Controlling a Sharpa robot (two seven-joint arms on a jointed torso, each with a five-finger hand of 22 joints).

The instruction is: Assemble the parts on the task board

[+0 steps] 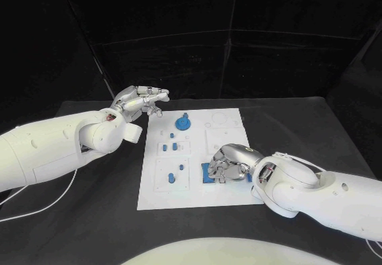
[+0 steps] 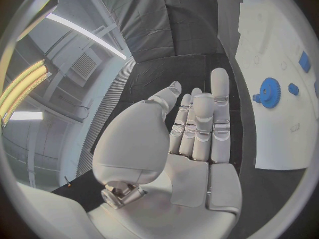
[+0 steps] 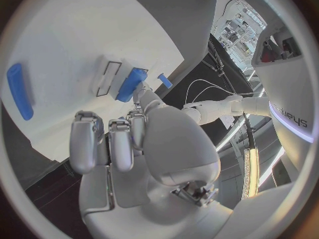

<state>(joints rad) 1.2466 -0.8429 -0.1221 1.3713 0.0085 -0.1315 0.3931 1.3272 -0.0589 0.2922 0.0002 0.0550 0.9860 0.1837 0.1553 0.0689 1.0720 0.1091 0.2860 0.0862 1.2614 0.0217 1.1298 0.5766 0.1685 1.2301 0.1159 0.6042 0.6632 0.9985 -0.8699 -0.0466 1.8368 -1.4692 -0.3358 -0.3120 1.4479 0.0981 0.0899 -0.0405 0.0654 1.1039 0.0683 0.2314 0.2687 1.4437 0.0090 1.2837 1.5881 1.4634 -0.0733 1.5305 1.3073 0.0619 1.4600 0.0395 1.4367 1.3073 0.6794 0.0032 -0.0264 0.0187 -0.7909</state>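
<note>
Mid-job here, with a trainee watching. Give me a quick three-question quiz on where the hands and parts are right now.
1. True or false: the left hand grips the blue gear.
2. Which hand is over the near right part of the task board? A) left B) right C) both
3. Fill in: the blue gear lies on the board's ____ half (far or near).

Key
1. False. The left hand is open, beside the board's far left corner.
2. B. The right hand has its fingers at a blue part.
3. Far.
</note>
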